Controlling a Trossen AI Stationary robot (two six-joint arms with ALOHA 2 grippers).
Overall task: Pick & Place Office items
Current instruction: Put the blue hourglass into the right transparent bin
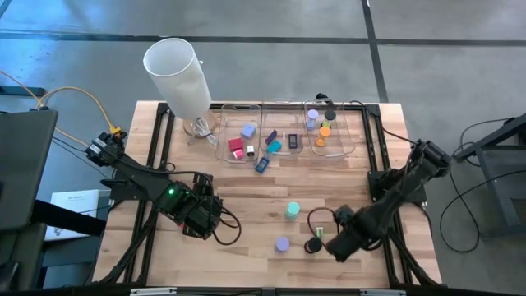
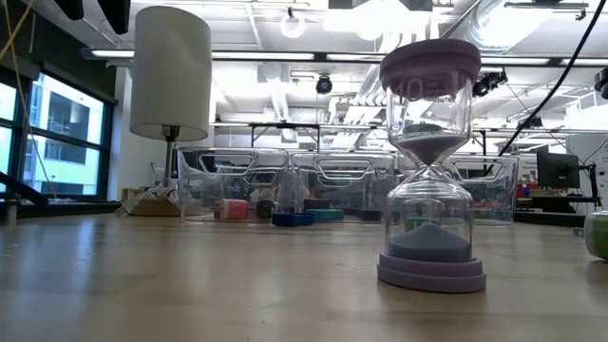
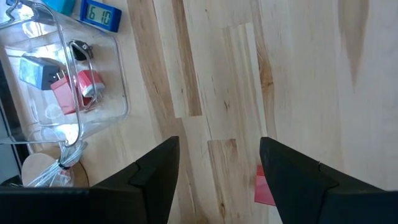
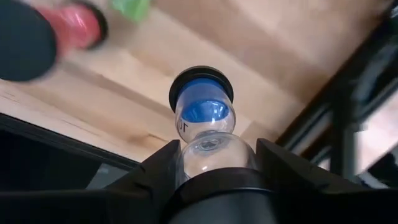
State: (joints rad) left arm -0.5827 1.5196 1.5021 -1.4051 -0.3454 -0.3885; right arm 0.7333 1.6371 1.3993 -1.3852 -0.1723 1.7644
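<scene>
My right gripper (image 4: 217, 149) is over the table's near right part (image 1: 327, 244), shut on a black-capped hourglass with blue sand (image 4: 202, 109). A lavender hourglass (image 1: 282, 243) (image 2: 427, 161) and a green one (image 1: 292, 210) stand upright on their end caps on the table beside it. My left gripper (image 3: 219, 144) hangs open over bare wood at the near left (image 1: 204, 218), holding nothing. A small red piece (image 3: 264, 186) lies on the wood by one of its fingers. My right gripper pinches the hourglass between its two fingers at the near end, where the black cap (image 4: 217, 186) and the bulb next to it sit. The fingers come from above, pointing down. The hourglass hangs lengthwise below them, far cap (image 4: 200, 84) toward the table, lifted clear.
Three clear bins (image 1: 283, 148) stand in a row at the far edge, holding small coloured pieces. A dark blue flat piece (image 1: 262, 164) lies in front of them. A tall white cylinder (image 1: 177, 74) stands at the far left. The lavender and green hourglasses stand between the two arms.
</scene>
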